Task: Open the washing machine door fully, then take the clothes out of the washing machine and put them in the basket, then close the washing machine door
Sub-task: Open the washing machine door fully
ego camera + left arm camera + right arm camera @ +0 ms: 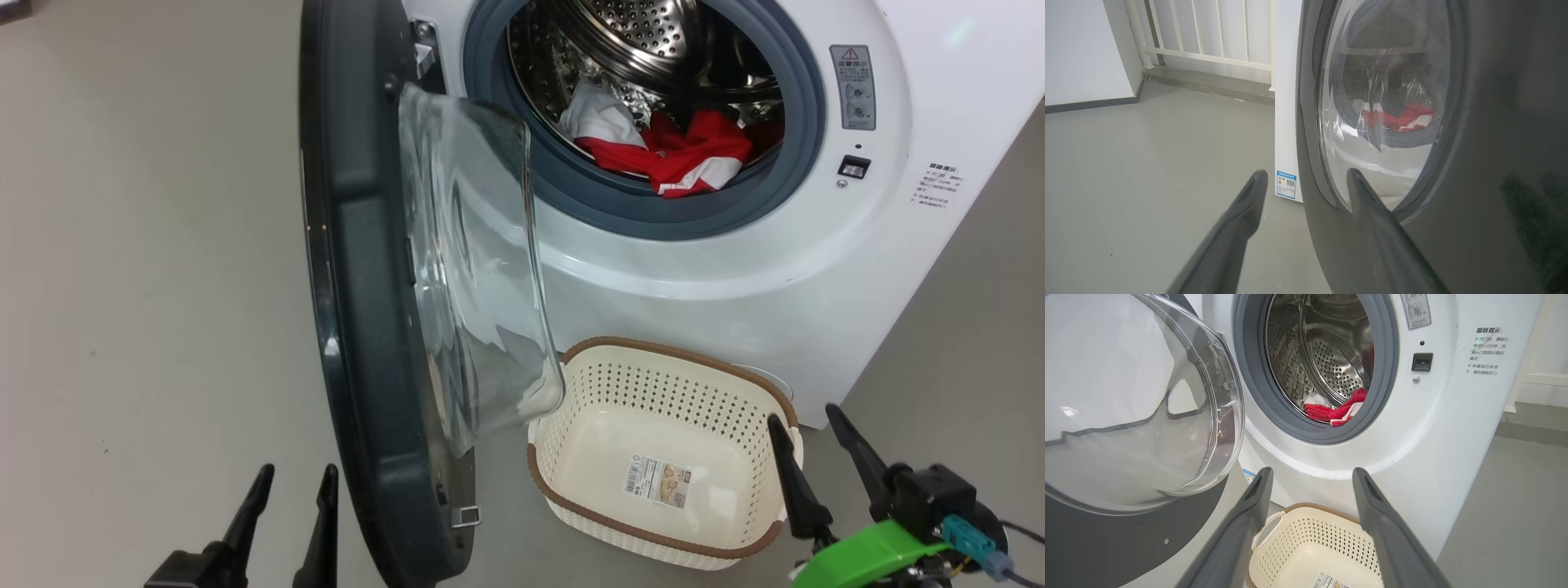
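The clothes (669, 151) are sitting low in the steel drum (645, 33), red and white bunched up right at the front lip against the grey-blue rubber ring (620, 208) of the washing machine (735, 278). We're seeing them well above and beyond both grippers, well apart from each.

The right gripper (802, 415) is hovering by the near right corner of the basket (571, 482), fingers spread and gripping nothing. In its wrist view the clothes are showing up above the gap between the two fingertips, with the basket underneath.

The basket is standing on the floor (147, 286) just in front of the washing machine, below the opening, and a paper label is showing on its bottom.

The washing machine door (359, 286) is standing open, edge-on to us, its glass bowl bulging toward the basket.

The left gripper (297, 471) is hanging on the door's outer side near its lower edge, fingers apart too. In its wrist view one finger is lying in front of the door's face; we can't tell if it's touching.
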Robot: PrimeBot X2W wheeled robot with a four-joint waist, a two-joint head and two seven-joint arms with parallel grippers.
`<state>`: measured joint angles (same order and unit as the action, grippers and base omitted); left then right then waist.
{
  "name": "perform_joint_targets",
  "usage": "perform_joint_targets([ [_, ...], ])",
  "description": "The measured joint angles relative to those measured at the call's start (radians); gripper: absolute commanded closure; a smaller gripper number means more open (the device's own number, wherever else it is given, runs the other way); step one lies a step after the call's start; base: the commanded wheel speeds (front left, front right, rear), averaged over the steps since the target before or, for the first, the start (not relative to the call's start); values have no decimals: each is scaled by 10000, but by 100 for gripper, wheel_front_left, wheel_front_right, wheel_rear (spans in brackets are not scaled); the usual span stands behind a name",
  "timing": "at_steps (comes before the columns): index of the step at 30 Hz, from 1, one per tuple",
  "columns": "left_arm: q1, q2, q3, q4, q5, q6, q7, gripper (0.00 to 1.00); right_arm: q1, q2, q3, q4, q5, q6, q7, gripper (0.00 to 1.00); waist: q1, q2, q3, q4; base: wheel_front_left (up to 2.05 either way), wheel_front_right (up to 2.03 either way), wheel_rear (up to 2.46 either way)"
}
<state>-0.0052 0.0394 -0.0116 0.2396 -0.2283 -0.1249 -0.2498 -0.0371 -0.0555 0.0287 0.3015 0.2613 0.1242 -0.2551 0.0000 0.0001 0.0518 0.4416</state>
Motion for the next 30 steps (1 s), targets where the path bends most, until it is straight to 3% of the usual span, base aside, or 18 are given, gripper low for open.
perform_joint_targets([
  [15,0,0,8,-2,127,0,0,0,438,84,-276,203,-142,0,0,0,0,0,4,-3,0,0,0],
  [16,-1,0,10,-2,134,0,0,11,438,86,-280,203,-130,0,0,0,0,0,-2,3,0,0,0],
  [17,-1,-2,21,-6,132,0,0,70,438,86,-288,201,-111,0,0,0,0,0,-9,10,0,0,0],
  [18,-1,-8,98,-42,130,0,2,100,438,86,-293,194,-90,0,0,0,0,0,-13,19,0,0,0],
  [25,-412,-4,1281,-1323,-420,0,0,100,436,88,-326,150,-77,0,0,0,0,-1,-24,87,0,0,0],
  [30,-717,-4,1049,-3465,-600,0,-46,100,436,92,-316,105,-77,0,0,0,0,0,-23,101,0,0,0],
])
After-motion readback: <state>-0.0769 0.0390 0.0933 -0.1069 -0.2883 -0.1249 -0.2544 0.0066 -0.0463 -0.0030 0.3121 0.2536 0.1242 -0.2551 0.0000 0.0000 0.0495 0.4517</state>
